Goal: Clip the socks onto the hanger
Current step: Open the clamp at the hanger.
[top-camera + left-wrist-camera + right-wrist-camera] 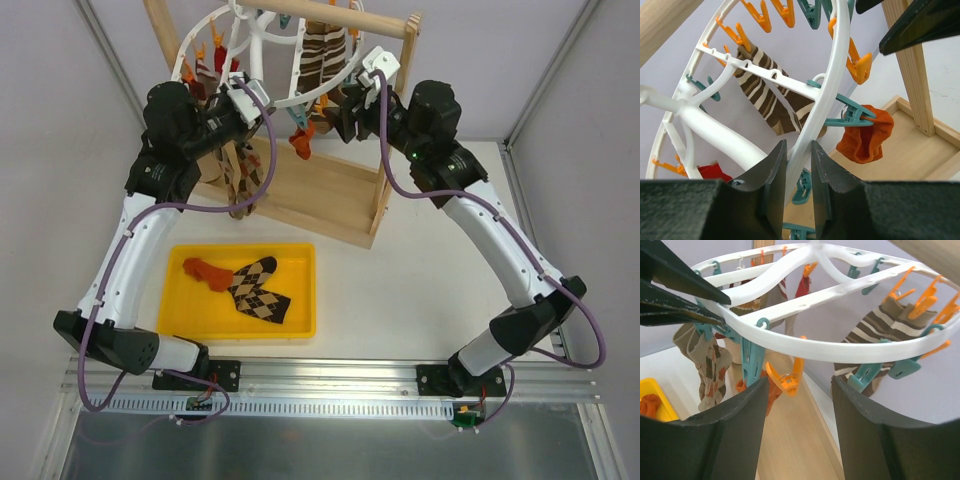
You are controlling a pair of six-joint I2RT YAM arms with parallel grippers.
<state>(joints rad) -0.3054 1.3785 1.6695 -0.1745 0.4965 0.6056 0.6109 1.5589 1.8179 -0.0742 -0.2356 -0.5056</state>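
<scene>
left claw point(797, 150) is narrowed onto the white rim of the hanger point(832, 75), one finger on each side of the hoop, so it is holding the hanger. right claw point(800, 385) stands wide with nothing between its fingers, just under the rim on the other side, with an orange peg point(787, 377) hanging beyond the gap. a clipped sock point(865, 135), orange-red, hangs bunched from a teal peg point(852, 112) on the rim, near the left claw. a loose sock point(205, 270) lies in the yellow tray point(300, 325) on the counter point(400, 290), its right end just beside or touching an argyle sock point(262, 290).

the relation that matters: the loose sock lies well below both claws and back toward the robot, on the left side of the counter. its long axis runs roughly across the tray, left to right, a little angled. the tray sits under the left arm, so that arm is nearer, but its claw is busy on the rim. the right claw is free yet well apart from the tray. by my judgement several socks are done and at least two are left, and whichever claw fetches them must come down and away from the hanger.
</scene>
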